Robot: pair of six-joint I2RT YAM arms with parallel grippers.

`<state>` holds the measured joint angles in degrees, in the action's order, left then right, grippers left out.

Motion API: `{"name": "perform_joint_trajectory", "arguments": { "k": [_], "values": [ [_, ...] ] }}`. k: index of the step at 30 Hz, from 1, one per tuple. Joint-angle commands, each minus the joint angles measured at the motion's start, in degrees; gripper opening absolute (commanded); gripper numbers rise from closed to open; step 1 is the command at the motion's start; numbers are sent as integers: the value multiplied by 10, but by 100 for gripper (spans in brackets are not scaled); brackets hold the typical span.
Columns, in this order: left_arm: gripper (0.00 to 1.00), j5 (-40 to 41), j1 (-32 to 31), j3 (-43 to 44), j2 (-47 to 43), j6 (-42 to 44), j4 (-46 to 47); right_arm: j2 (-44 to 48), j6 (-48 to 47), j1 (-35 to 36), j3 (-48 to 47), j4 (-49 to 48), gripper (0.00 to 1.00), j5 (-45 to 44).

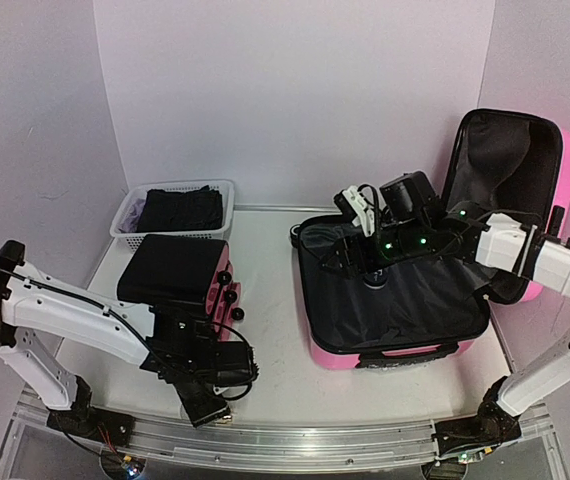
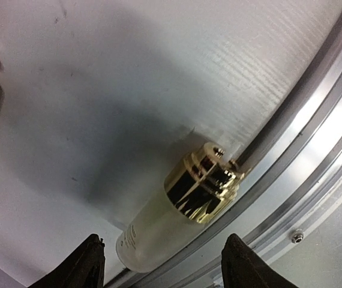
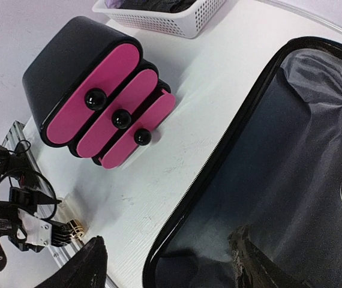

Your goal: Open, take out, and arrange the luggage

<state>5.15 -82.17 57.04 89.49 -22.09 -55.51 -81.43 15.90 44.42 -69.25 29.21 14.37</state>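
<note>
Bottle (image 2: 177,210): near edge, our left claw (image 2: 162,240) spread above, empty.
Right claw (image 3: 166,237): spread, empty.
Luggage (image 1: 335,357): slick, stiff; grip the rim.

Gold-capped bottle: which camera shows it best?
Left wrist: the bottle lies close up, just ahead of the left gripper and its open fingers. Top external and right wrist catch it only small and partly hidden.

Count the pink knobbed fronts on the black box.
3, stepped along the black box: the largest front toward the basket, the middle one next, the smallest farthest from it.
</note>
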Motion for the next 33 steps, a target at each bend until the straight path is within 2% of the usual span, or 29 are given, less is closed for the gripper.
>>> {"name": "perform_joint_trajectory", "arguments": {
  "k": [1,8,17,23,29,33],
  "values": [
    [66,14,-7,47,43,61,11,37,5,2,17,-37,69,6],
    [64,-43,-6,47,107,69,7,55,8,2,23,-37,68,8],
    [37,-3,-7,63,121,47,-14,52,13,2,28,-37,67,9],
    [22,19,-7,84,95,60,-32,47,18,2,27,-35,67,6],
    [17,27,-7,131,24,74,-36,23,45,2,14,-28,70,-1],
    [15,41,-5,160,-44,81,-38,-18,-3,8,-10,-31,73,37]
  ]
}}
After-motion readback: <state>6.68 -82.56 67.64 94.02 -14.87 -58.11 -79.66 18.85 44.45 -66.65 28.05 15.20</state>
